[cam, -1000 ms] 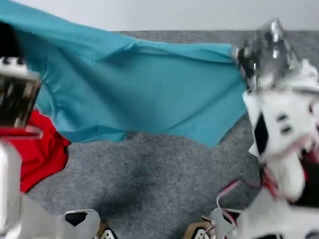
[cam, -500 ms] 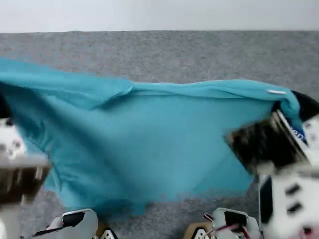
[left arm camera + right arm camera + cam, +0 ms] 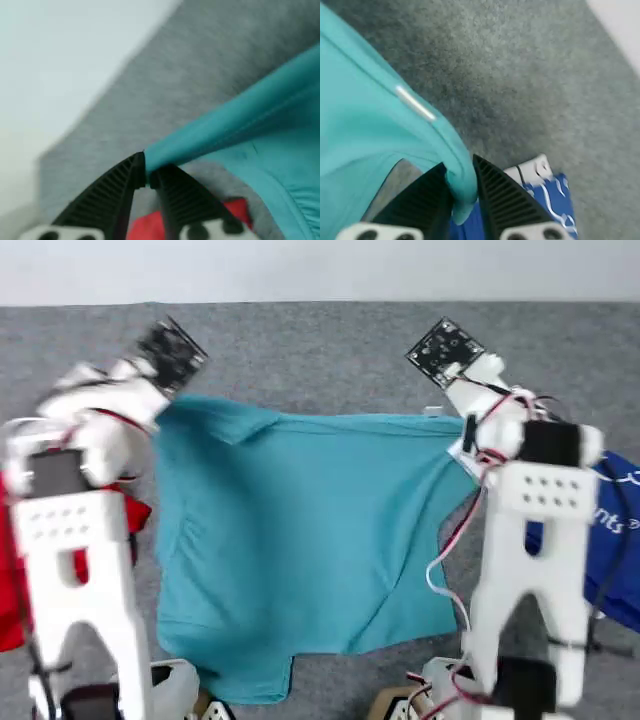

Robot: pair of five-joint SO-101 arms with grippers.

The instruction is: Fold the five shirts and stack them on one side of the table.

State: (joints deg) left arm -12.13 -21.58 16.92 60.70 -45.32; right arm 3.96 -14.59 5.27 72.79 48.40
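Table (image 3: 330, 350): grey, felt-like covering across the full width.
Wall (image 3: 320, 270): plain, pale, running behind the table's far edge.
Light: even, soft shadows.

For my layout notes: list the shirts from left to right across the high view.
red shirt → teal shirt → blue shirt
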